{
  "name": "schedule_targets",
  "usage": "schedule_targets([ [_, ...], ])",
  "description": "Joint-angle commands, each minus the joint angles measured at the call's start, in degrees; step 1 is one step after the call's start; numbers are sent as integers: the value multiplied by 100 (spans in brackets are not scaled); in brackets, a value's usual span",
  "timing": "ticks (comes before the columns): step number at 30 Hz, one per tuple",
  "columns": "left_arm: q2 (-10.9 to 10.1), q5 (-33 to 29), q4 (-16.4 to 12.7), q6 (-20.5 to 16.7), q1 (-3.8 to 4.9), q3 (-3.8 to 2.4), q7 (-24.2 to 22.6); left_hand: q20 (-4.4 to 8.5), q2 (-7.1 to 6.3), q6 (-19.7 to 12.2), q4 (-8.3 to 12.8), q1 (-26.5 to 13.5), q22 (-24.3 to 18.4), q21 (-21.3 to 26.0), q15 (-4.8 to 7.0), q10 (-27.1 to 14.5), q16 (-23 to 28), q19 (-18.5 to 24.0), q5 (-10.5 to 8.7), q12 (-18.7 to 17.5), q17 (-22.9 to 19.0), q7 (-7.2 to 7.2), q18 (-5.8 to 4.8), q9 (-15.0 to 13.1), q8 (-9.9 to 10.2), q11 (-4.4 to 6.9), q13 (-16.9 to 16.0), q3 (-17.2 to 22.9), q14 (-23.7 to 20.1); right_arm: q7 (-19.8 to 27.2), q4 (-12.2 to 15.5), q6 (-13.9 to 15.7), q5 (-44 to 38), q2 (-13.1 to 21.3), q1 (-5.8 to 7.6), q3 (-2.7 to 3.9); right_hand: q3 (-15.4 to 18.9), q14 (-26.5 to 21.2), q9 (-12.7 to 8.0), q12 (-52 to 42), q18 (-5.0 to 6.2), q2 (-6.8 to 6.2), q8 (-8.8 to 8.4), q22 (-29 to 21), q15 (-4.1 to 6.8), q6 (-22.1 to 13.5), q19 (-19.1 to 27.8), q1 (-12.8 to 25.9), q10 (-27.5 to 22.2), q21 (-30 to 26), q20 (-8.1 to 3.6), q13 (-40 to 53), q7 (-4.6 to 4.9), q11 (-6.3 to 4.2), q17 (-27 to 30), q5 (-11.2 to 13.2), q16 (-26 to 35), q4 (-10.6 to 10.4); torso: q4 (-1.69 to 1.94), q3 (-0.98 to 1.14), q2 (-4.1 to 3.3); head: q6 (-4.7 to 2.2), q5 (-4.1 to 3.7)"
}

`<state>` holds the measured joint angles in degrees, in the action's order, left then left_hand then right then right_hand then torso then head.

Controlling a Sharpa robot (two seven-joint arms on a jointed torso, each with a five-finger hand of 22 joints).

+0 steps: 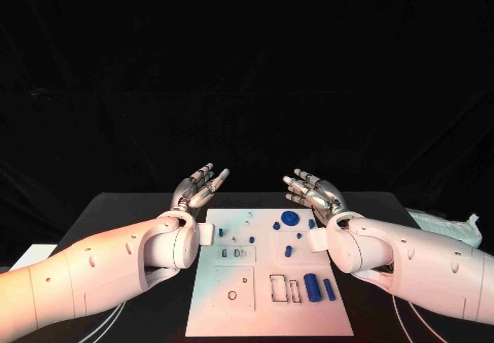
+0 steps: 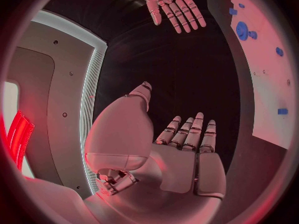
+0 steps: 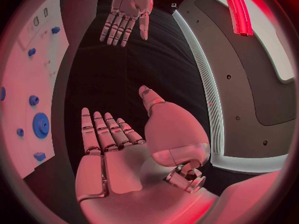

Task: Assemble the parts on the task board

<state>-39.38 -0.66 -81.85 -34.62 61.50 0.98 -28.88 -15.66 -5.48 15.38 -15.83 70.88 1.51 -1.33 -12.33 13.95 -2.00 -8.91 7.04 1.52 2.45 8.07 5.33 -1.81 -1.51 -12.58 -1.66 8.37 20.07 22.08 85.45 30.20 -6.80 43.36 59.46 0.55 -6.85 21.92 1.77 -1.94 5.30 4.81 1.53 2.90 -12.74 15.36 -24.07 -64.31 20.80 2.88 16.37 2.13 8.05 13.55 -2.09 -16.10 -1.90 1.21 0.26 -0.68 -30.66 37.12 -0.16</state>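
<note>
Above the far end of a black table [image 1: 134,214], the robot's left hand [image 1: 198,187] was raised with its fingers straight and slightly spread, holding nothing and touching nothing; its own wrist camera showed the same flat, empty palm [image 2: 187,154]. Opposite it, the right hand [image 1: 314,191] was lifted in a matching pose, fingers extended and apart, also empty, as its wrist camera confirmed [image 3: 109,149]. The two hands faced each other across a gap, both off the table surface. Between and below them, in the middle of the table, lay the task board [image 1: 232,314], a long white plate running away from the robot. On its far part sat a round blue gear [image 1: 290,217] with several small blue pieces scattered near it. Closer to the robot, a larger blue cylinder [image 1: 312,287] and a slimmer blue peg [image 1: 328,289] lay side by side near the board's right edge, just beside some rectangular outlined slots. A crumpled pale bag [image 1: 445,225] rested at the table's right edge.
</note>
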Motion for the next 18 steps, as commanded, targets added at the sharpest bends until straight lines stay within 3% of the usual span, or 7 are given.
schedule_targets([
  [1,12,22,6,406,11,-2,-99,-105,-2,131,-76,274,16,-42,-33,115,-49,-27,45,29,18,646,120,-18,-48,-37,-17,26,134,-438,-45,-994,-596,-23,-11,8,-26,458,36,-65,96,69,58,43,-82,373,-258,-447,491,86,37,38,832,89,-37,-36,-61,217,1,-3,1,1,-1],
  [8,12,22,6,406,11,-2,-99,-117,101,557,-27,460,69,-140,-44,542,-142,-240,31,75,84,673,211,-59,-111,-64,-53,57,676,-580,-106,-1295,-761,-42,-21,16,-212,2714,169,-364,384,139,293,237,132,2096,-1648,-919,2788,554,27,162,702,-70,-162,147,-341,601,1,-3,1,1,-1],
  [9,-97,-156,45,491,8,-2,-226,-121,129,702,-2,505,103,-202,-48,723,-202,-399,27,100,118,675,221,-72,-134,-75,-68,62,960,-354,-285,-798,-1818,54,4,20,-250,2959,190,-404,445,141,339,257,197,2416,-1781,-947,2985,625,19,169,675,-118,-180,155,-408,630,37,-1,-12,154,-85],
  [11,-151,-156,13,514,9,-2,-275,-119,188,1030,48,574,260,-486,-82,1302,-458,-1141,18,204,244,671,240,-102,-191,-164,-120,62,1932,-300,-290,-685,-2174,73,10,23,-345,3330,202,-431,522,130,375,286,297,2909,-2038,-959,3264,753,0,152,625,-200,-176,149,-485,660,40,-3,-36,146,-90],
  [13,-238,-178,-51,541,11,-2,-340,-106,248,1840,87,606,525,-1008,8,2286,-679,-2400,19,388,318,780,311,-190,-371,-135,-197,37,2584,-267,-289,-595,-2574,94,20,30,-435,3532,202,-409,534,85,375,281,354,3263,-2162,-958,3440,803,-33,144,585,-246,-161,190,-479,681,38,-2,-80,132,-97],
  [15,-320,-209,-118,593,14,-2,-375,-90,287,2560,121,622,594,-1194,112,3207,-796,-2749,21,572,346,738,401,-258,-533,-54,-258,5,2955,-258,-291,-539,-2836,110,34,36,-504,3620,200,-371,535,49,351,267,376,3430,-2217,-957,3525,817,-51,141,566,-267,-156,230,-447,693,38,-5,-122,114,-109],
  [18,-430,-236,-216,699,19,-2,-394,-72,340,3088,184,645,672,-1434,231,3586,-865,-3190,12,609,344,664,509,-262,-605,35,-221,-52,3334,-267,-288,-476,-3151,144,66,43,-600,3727,202,-327,537,5,320,252,402,3600,-2281,-965,3626,835,-73,141,549,-290,-157,257,-413,714,56,-9,-174,101,-132],
])
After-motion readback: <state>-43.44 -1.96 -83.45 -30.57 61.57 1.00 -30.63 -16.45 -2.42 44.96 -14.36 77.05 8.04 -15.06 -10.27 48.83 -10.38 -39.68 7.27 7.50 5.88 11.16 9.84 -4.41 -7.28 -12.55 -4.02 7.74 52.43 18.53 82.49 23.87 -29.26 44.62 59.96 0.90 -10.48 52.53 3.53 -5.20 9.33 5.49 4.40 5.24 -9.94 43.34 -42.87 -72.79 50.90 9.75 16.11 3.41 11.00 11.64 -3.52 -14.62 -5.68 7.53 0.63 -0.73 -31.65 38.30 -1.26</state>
